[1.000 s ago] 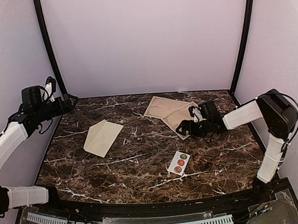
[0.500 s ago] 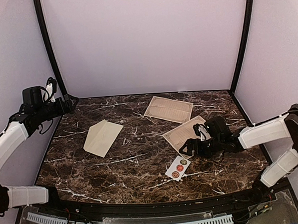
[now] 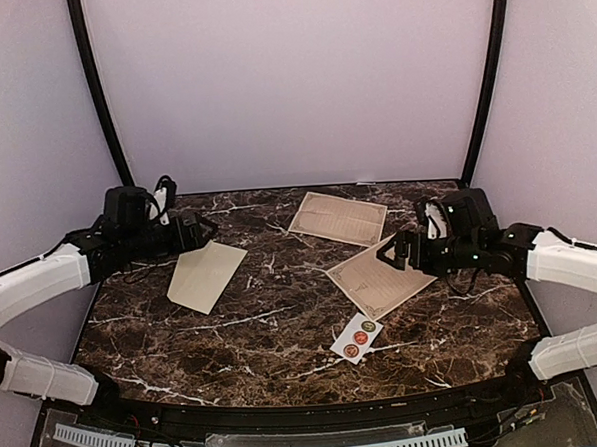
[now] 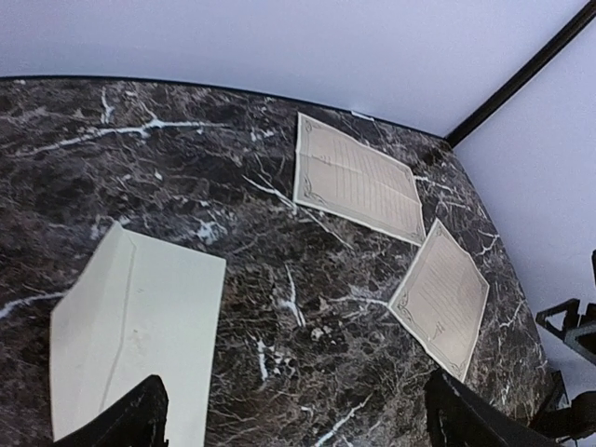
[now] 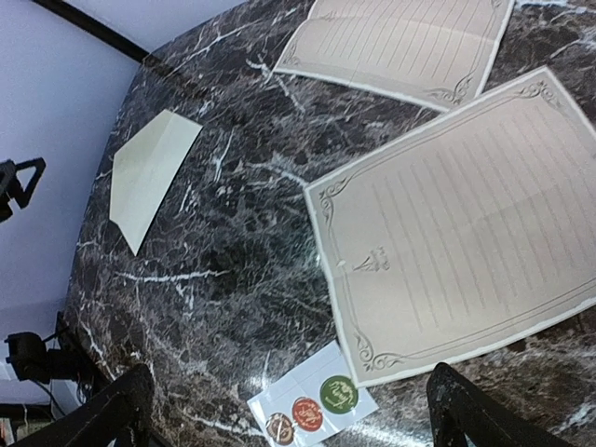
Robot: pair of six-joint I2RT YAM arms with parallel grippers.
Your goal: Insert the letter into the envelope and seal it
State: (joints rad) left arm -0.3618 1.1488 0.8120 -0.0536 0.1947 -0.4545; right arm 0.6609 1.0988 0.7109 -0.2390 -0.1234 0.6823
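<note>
A smooth cream paper envelope (image 3: 206,275) lies flat near the veined marble table's (image 3: 274,330) left edge. The left gripper (image 3: 205,231) hovers at its far corner, jaws wide, empty. The right gripper (image 3: 390,251), held well above a tan bordered sheet (image 3: 377,279), is likewise spread and empty.

envelope (image 3: 206,275): plain cream, flat, tilted, centre-left | flap seems open | letter (image 3: 379,276): tan bordered sheet, flat, centre-right
</note>
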